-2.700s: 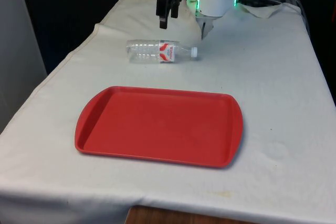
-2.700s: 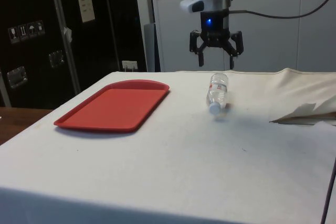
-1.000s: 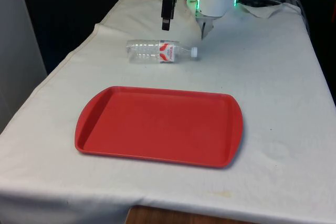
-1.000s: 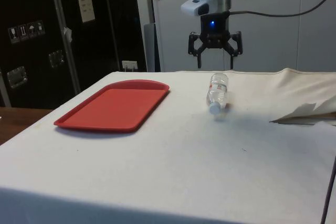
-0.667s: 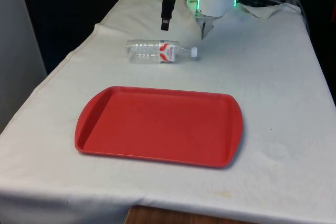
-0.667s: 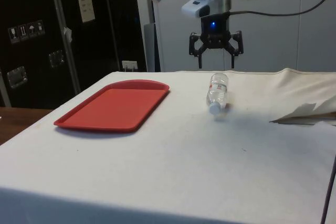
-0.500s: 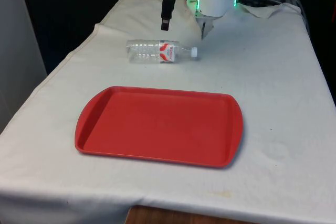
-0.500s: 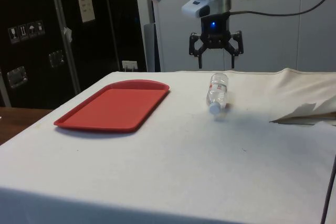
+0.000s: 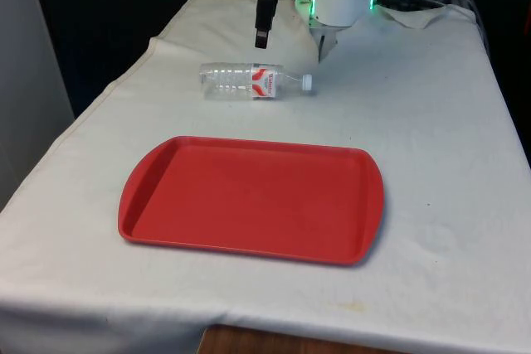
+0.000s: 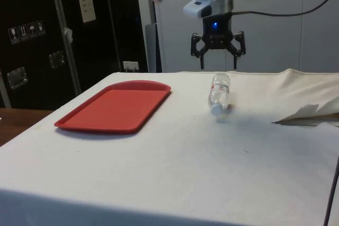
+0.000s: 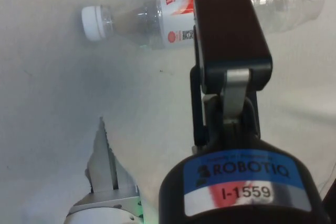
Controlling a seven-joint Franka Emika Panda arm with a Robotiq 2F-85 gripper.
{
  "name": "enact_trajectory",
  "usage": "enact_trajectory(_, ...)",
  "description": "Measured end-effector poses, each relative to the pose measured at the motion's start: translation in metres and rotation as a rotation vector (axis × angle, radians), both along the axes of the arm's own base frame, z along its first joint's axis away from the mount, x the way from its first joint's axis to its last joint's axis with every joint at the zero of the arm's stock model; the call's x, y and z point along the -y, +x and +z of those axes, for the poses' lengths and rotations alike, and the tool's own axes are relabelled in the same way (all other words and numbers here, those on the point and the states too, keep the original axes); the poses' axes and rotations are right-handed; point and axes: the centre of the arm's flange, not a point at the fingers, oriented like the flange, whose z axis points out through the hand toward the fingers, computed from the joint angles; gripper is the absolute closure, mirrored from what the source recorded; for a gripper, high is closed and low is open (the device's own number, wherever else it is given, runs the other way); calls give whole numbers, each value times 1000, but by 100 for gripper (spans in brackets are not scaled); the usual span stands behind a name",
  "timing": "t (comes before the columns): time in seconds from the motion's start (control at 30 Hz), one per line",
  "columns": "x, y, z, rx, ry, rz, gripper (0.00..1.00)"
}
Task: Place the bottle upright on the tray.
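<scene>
A clear plastic bottle (image 9: 249, 80) with a red-and-white label lies on its side on the white cloth, its white cap towards the front view's right. In the side view the bottle (image 10: 220, 92) points its cap at the camera. The red tray (image 9: 249, 196) sits flat and bare nearer the camera, apart from the bottle; the side view shows the tray (image 10: 114, 109) left of it. My gripper (image 10: 217, 67) hangs open in the air just above and behind the bottle, holding nothing. The front view has the gripper (image 9: 261, 37) edge-on. The wrist view looks down past one black finger (image 11: 231, 30) onto the bottle (image 11: 176, 3).
A crumpled white sheet (image 9: 415, 14) lies at the far end on the front view's right, and shows in the side view (image 10: 307, 114) at the right. Dark cables run behind the arm. The cloth drops off at the table edges.
Since 2.7 s ago the gripper has turned about its own axis, now edge-on in the front view, and shifted slightly. Over the last second nothing has visibly moved. The bottle has stayed put.
</scene>
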Motion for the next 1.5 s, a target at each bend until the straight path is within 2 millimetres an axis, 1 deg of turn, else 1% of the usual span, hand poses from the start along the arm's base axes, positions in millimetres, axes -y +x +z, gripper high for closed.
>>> enact_trajectory(0.53,-4,3,2,-26,-49,41,0)
enact_trajectory(1.0,-4,2,2,-30,-50,41,0)
enact_trajectory(1.5,-2,8,0,-41,-65,-36,0)
